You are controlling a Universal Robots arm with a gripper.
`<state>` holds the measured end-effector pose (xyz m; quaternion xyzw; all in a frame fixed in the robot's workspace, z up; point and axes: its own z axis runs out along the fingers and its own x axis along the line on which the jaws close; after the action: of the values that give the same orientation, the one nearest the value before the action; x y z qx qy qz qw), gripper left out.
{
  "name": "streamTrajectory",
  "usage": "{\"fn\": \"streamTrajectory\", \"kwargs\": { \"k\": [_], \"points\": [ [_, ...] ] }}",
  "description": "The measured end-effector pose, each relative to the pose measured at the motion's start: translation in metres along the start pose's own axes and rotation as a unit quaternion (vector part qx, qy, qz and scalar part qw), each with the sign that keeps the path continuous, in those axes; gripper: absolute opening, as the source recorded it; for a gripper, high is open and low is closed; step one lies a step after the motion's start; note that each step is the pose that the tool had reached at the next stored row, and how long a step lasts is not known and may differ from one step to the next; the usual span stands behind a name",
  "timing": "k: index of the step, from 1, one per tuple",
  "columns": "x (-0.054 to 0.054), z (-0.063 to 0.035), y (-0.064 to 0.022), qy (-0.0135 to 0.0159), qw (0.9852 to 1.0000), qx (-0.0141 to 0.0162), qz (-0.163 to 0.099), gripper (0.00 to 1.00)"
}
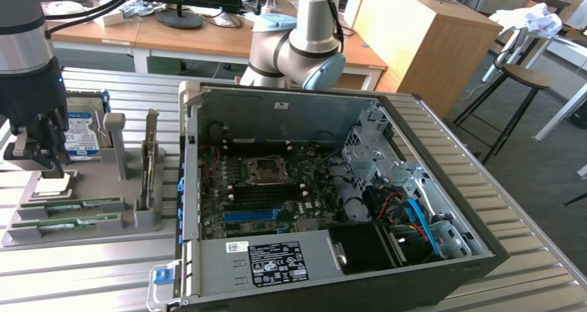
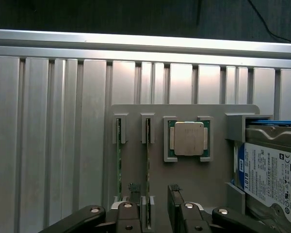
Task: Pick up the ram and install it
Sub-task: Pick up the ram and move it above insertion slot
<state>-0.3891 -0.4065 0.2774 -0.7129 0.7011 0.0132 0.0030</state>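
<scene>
Two ram sticks lie edge-up in slots of a grey holder plate (image 1: 92,233): one ram (image 1: 71,206) nearer the processor, another ram (image 1: 66,224) beside it. From the wrist they show as thin green edges, ram (image 2: 148,160) and ram (image 2: 118,160). My gripper (image 1: 37,162) hangs above the holder at the exterior view's left. It is open, and its fingers (image 2: 177,208) stand either side of the line of the ram closer to the processor. Nothing is held. In the open computer case (image 1: 367,106) the motherboard's black memory slots (image 1: 266,195) are bare.
On the holder also sit a processor chip (image 2: 187,138), a hard drive (image 2: 271,174) and an upright expansion card (image 1: 150,161). A blue slot strip (image 1: 249,214) lies on the motherboard. The arm's base (image 1: 298,47) stands behind the case, on a ribbed metal table (image 2: 48,145).
</scene>
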Motion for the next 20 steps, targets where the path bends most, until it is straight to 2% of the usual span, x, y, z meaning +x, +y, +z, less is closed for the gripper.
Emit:
{"fn": "streamTrajectory", "kwargs": {
  "k": [20],
  "points": [
    [0.014, -0.0004, 0.0002, 0.0, 1.0, 0.0, 0.0, 0.36]
  ]
}}
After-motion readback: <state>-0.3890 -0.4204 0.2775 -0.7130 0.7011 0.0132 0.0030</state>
